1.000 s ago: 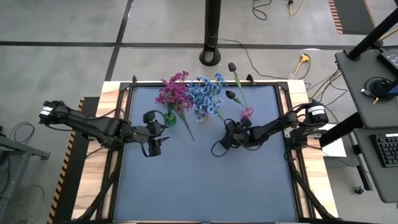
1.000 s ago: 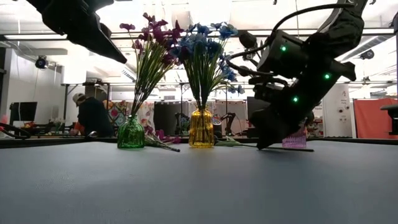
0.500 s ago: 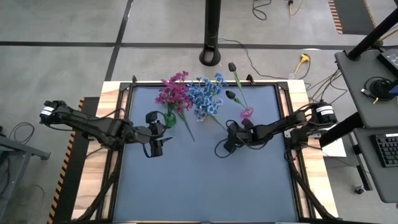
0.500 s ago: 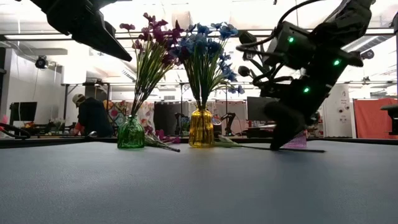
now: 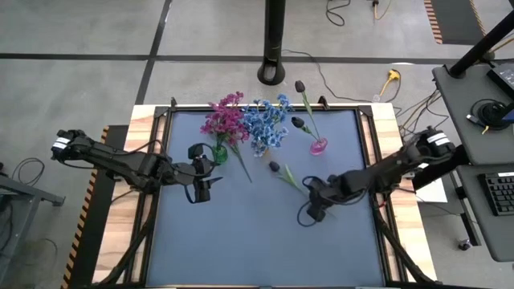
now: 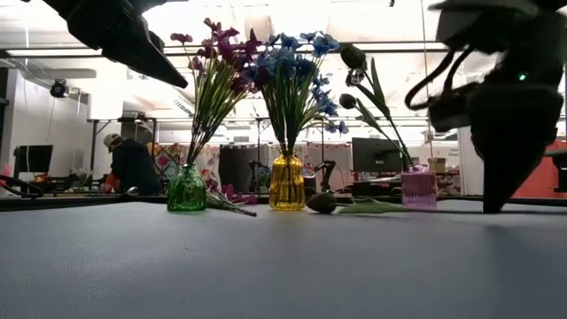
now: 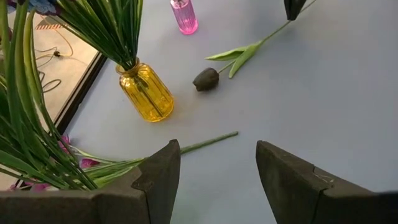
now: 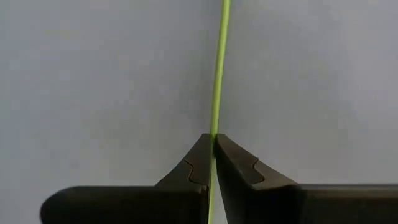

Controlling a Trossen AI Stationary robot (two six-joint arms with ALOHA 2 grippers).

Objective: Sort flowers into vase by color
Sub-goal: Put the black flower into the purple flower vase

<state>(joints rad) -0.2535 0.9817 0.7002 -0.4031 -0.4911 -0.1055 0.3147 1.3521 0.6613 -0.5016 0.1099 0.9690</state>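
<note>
Jaws on the right gripper (image 5: 315,195) just pinched the purple tulip's (image 5: 275,167) stem and dragged it away from the pink vase (image 5: 319,146), while left gripper (image 5: 202,178) stays open.

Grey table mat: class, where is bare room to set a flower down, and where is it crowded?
Bare: the near half of the grey table mat, below both grippers. Crowded: the far edge, around the green glass vase, yellow glass vase and pink glass vase.
</note>
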